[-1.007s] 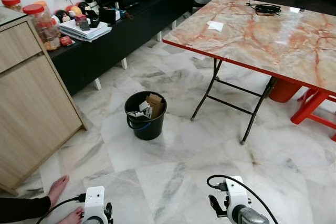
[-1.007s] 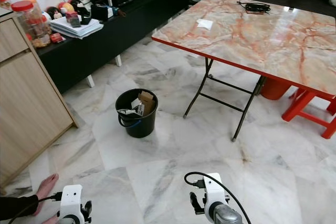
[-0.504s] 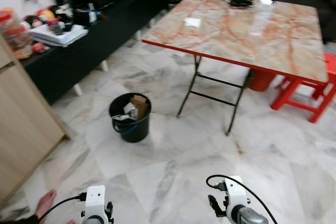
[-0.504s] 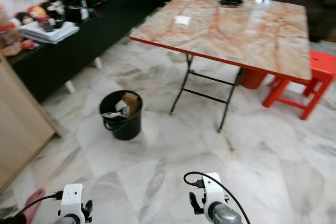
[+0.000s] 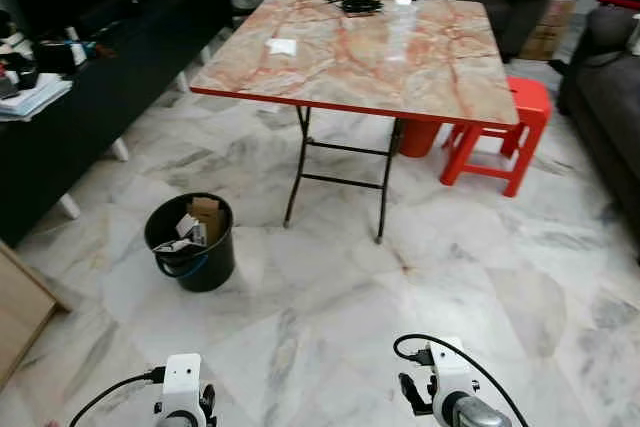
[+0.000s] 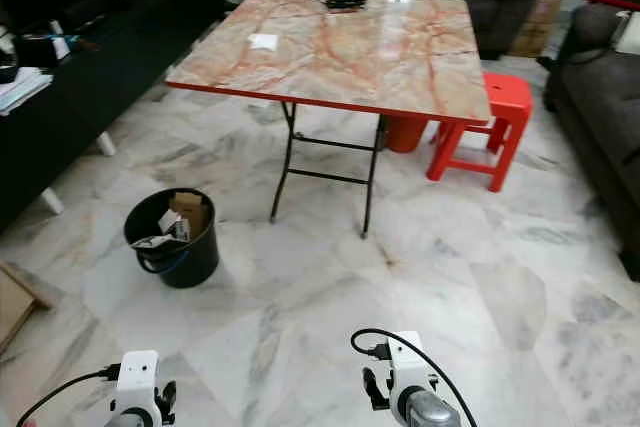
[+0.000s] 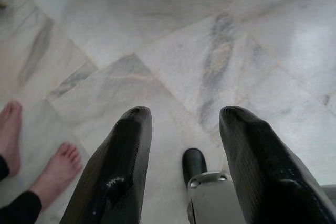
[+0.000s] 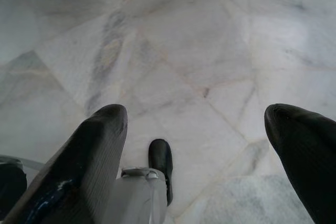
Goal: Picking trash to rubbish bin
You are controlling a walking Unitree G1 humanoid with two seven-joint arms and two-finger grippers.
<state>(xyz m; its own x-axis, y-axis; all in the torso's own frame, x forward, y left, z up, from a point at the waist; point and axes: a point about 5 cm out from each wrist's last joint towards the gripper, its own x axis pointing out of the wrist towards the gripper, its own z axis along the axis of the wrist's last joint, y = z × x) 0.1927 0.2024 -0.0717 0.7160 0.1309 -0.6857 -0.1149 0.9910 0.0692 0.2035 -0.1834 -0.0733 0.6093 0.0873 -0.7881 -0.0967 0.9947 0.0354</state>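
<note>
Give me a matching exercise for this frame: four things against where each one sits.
Things:
1. white paper
2. black bin
3. red stool
4. black cable

Places:
A. floor, beside the table's right edge
B. tabletop, far edge
C. floor, left of the table legs
D. tabletop, left side

Pairs: 1-D, 2-C, 3-A, 4-B

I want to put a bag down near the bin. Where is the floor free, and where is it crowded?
Free: the marble floor between the black bin and the folding table, and toward the grey sofa. Crowded: under the table's far side, where a red stool stands.
</note>
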